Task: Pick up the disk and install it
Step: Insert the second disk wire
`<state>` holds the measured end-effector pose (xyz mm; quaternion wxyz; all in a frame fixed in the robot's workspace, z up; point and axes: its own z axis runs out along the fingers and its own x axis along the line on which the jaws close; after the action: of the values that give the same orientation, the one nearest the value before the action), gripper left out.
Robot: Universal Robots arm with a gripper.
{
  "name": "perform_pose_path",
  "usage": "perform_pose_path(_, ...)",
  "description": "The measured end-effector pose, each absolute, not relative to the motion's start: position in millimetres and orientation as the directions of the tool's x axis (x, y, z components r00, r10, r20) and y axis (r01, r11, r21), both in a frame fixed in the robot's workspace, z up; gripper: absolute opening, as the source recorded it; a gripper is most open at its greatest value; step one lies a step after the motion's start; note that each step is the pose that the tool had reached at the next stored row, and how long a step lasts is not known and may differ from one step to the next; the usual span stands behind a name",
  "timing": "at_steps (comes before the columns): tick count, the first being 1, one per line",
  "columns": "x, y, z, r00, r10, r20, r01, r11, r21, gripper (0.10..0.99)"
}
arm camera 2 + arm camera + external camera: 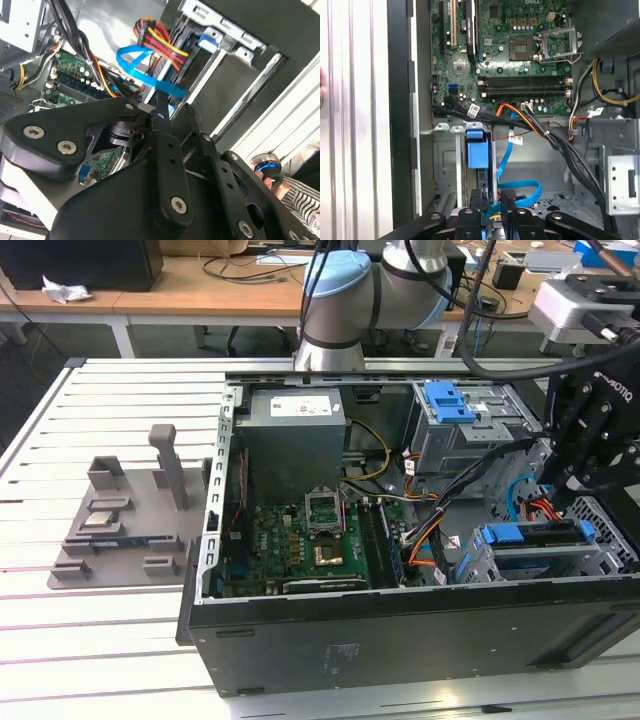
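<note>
Tabletop (pixel 90 640) of white metal slats carries a large black computer tower case (pixel 400 640) lying on its side with the panel off. Behind the case stands the grey-and-blue robot arm (pixel 340 300). On the exterior view's left, well apart from the case, lies a grey plastic fixture tray (pixel 120 525) with upright posts.

Inside the case, a big grey power-supply box (pixel 295 435) with a white label sits at the far side. A green motherboard (pixel 310 540) lies just in front of it. At the far corner on the exterior view's right is a silver drive cage topped by a blue plastic latch piece (pixel 450 400).

The disk (pixel 530 535), a flat silver drive in a blue plastic frame, sits in the near metal cage at the exterior view's right corner of the case. Its long axis runs across the exterior view from left to right, and it stands on edge with the blue rim uppermost. In the first wrist view its blue frame end (pixel 477 152) rises out of the cage slot.

The black end effector (pixel 562 502) hangs directly over that cage, close to the disk's rim. It is part open and not clenched on the disk. A flat blue data cable (pixel 520 187) loops just beside the end effector (pixel 491 200), with red, yellow and orange wires (pixel 162 47) close by.
</note>
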<state>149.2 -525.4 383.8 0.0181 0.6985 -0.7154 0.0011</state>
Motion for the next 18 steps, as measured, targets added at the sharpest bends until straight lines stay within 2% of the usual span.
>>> perform_pose_path(18, 157.1, -525.8, 380.9, -0.023, -0.999, 0.03, -0.999, 0.024, 0.029, 0.302)
